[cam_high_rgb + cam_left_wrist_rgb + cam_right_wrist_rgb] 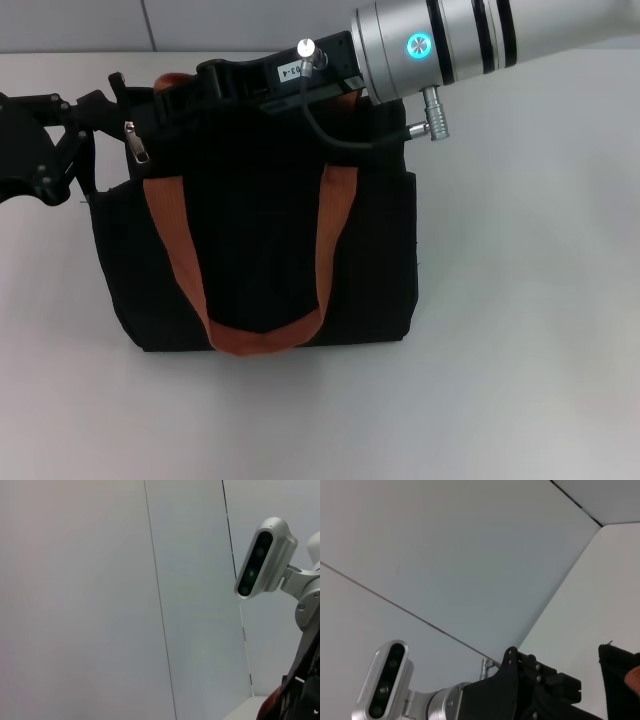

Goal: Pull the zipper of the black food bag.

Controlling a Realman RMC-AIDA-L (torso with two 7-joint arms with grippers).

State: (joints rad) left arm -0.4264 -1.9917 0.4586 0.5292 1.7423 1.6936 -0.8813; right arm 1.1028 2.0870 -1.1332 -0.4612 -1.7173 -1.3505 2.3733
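**Bag braced at one top corner, zipper not yet pulled**

Tabletop [520,380] lies nearest, white and bare in front; on it stands the black food bag [260,230], its near face crossed by a rust-orange strap handle [262,335] that loops down toward the near edge; the bag sits a little left of centre in the head view. Farther back, along the bag's top edge, the zipper [136,142] hangs as a small silver tab at the far-left corner, dangling free. Just left of that tab is the left gripper [95,120], black, its linkage reaching in from the left edge and touching or nearly touching the bag's corner; its fingers are closed. At the far side, the right gripper [235,80] comes in from the upper right behind a silver forearm and rests across the bag's top near the second orange handle; its fingers are hidden, so their state is unknown.

Judged from this, the step in hand is the approach and bracing; the tab looks ungrasped. The next move calls for one gripper to pinch the small tab squarely, the other to hold the fabric taut, then a steady draw along the zipper line; a slack bag would likely bunch.
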